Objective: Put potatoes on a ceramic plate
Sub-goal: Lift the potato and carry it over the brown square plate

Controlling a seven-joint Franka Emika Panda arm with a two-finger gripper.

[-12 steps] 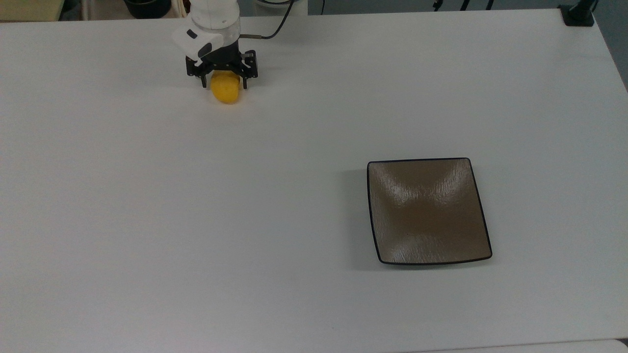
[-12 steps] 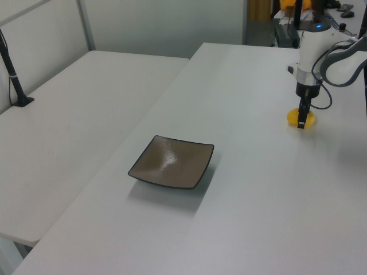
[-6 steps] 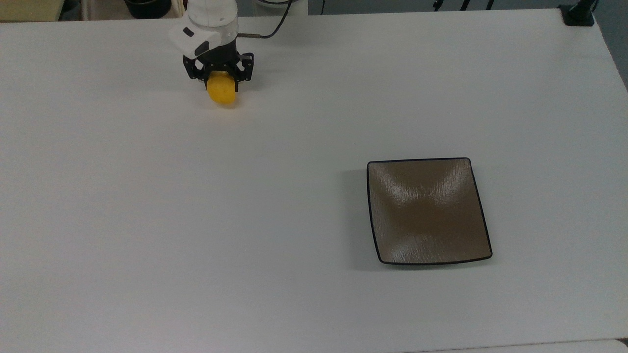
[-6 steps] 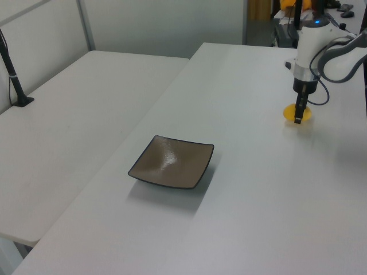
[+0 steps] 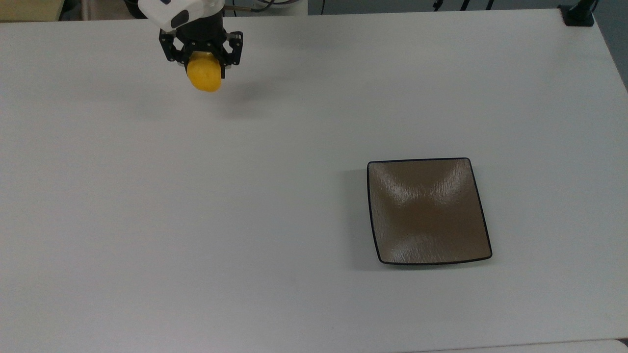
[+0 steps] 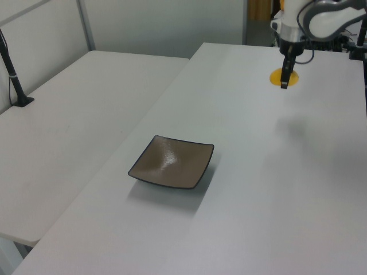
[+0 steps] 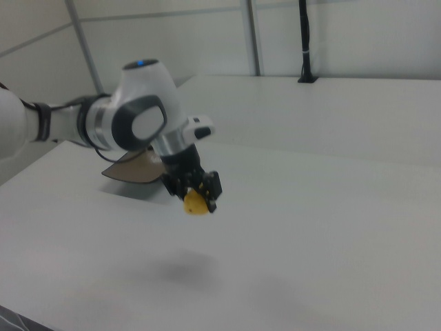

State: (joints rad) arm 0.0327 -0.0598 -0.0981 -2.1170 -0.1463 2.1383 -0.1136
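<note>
1 potato (image 5: pixel 204 76) is clamped between the gripper (image 5: pixel 201 55) fingers, upper left of the top view, off the table (image 5: pixel 245 196). Plate (image 5: pixel 428 211) lies well apart, lower right; a smooth, rounded surface could be lost in transit.

A bright yellow is being shown by the potato (image 5: pixel 204 77), which is being clasped by a black pincer (image 5: pixel 200 63) under a white wrist casing. A glossy brown-grey with fine ripple texture and a thin dark rim is being displayed by the ceramic plate (image 5: pixel 428 211). A plain pale grey-white is being presented by the worktop (image 5: pixel 196 220).
</note>
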